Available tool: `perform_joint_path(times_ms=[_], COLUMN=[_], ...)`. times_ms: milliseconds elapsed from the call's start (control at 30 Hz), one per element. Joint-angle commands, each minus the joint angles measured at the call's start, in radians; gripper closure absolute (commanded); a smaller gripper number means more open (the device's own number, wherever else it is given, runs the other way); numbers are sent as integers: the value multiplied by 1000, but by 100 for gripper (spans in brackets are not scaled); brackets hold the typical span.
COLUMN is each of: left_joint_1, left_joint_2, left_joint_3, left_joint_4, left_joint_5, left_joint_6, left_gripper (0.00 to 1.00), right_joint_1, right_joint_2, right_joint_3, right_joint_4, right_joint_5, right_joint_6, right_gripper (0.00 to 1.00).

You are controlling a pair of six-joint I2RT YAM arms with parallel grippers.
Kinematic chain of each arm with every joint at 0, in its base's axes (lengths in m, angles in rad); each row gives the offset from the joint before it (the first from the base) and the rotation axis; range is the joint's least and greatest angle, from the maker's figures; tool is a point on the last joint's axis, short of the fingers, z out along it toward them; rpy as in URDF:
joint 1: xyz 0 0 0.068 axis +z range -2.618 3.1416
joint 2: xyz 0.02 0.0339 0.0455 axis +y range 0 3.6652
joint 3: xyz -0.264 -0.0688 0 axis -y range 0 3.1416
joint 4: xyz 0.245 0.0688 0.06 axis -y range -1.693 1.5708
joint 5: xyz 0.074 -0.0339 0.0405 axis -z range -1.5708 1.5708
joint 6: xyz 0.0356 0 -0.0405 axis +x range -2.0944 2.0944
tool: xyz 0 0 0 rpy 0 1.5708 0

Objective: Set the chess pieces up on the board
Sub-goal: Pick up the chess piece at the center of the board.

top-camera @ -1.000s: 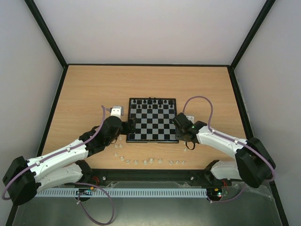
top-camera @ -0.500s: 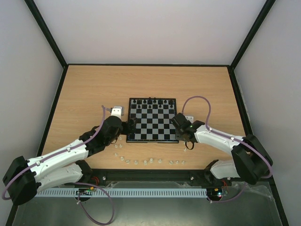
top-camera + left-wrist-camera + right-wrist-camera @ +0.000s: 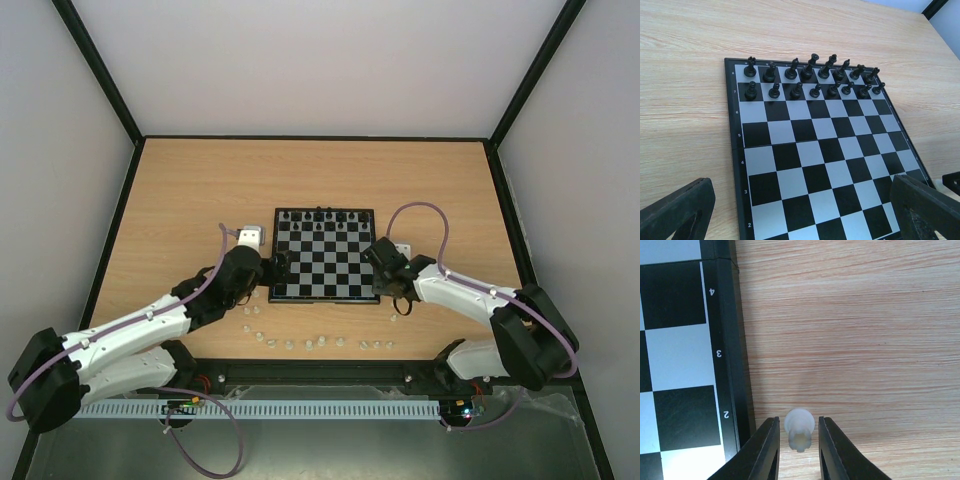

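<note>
One whitish translucent pawn (image 3: 799,429) stands untouched between the parted right fingers (image 3: 834,452), beside the black-and-white chequered board (image 3: 685,350); next, pinch it. Left fingers (image 3: 680,210) gape wide.

Light wood-grain table (image 3: 200,190) takes up the enclosure floor, with thin black edging (image 3: 112,230) round the top. Walls are plain pale grey-white: back wall (image 3: 320,60), left wall (image 3: 40,200), right wall (image 3: 590,180). Black frame posts (image 3: 100,70) run up both back corners. At the near edge there is a black rail (image 3: 330,372), then a white slotted strip (image 3: 320,409), then a grey metal surface (image 3: 330,450) below. Light is even and soft, with faint shadows.
</note>
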Motion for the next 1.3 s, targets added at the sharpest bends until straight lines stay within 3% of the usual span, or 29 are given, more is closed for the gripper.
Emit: perform_joint_path(times_ms=[0,867,1067,1267], left_joint_1=[4,4,5,5], left_joint_2=[10,12,5,-13], left_joint_3=[-7,-9,-9,-12], left_joint_4=[20,25,24,23], left_joint_5=[-10,-3,-1,-2], left_joint_6=[-1,-2,-3,-4], left_gripper=[1,1,1,1], right_joint_1=[-15,-25,-26,-26], right_joint_2=[14,37,19,11], right_joint_3=[0,-9,-15,-15], right_joint_4=[4,8,8,6], right_joint_5=[-1,-26,-24,-22], right_joint_6=[-18,-24,-19,-18], right_gripper=[78,80,88,90])
